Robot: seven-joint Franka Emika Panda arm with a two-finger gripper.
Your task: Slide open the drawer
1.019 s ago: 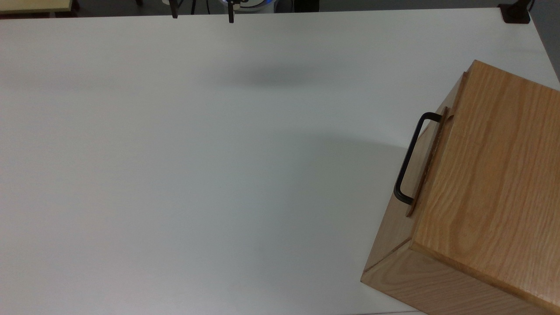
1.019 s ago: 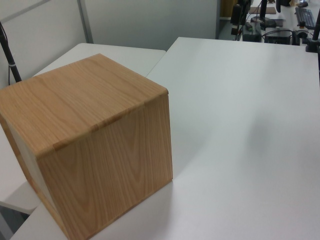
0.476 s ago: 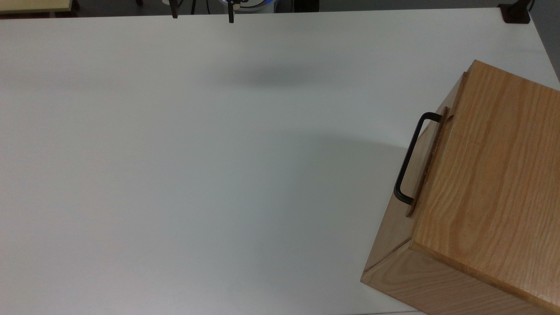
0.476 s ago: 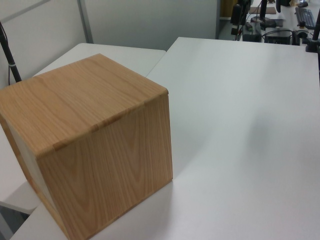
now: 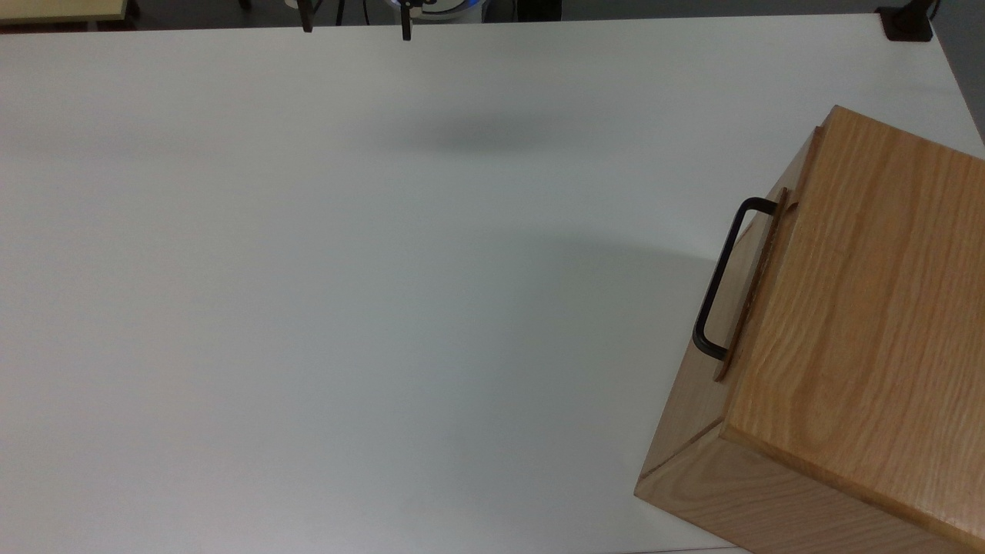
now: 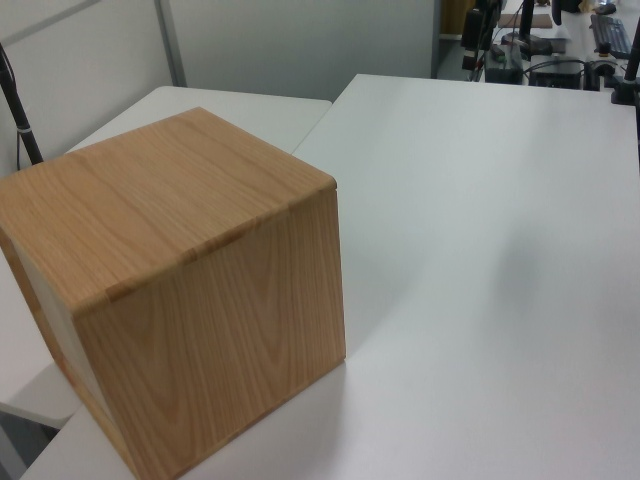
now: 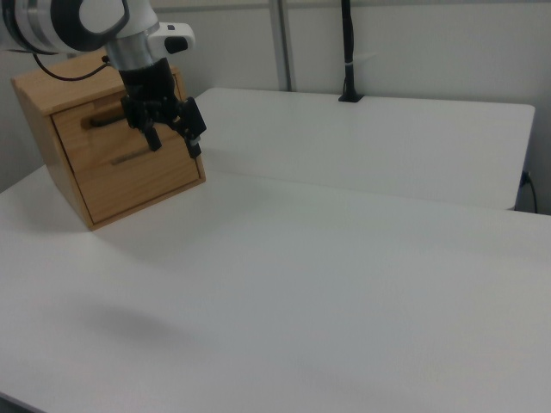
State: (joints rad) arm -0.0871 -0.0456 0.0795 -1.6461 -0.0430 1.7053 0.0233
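The drawer (image 5: 758,286) sits closed in the oak casing (image 5: 854,323) at the top view's right. Its thin black bar handle (image 5: 717,278) faces the open table. In the right view the drawer front (image 7: 90,142) and its dark handle (image 7: 105,121) show at the upper left. My gripper (image 7: 175,146) hangs in the air there, fingers (image 7: 154,138) spread apart and pointing down, holding nothing. It overlaps the casing's right side in that picture and does not grip the handle. The left view shows the casing (image 6: 200,290) from behind, hiding the drawer.
The white table (image 5: 346,292) stretches wide to the top view's left of the casing. A soft shadow (image 5: 481,138) lies near its far edge. A black post (image 7: 348,52) stands at the back in the right view. A second white table (image 6: 250,105) adjoins behind the casing.
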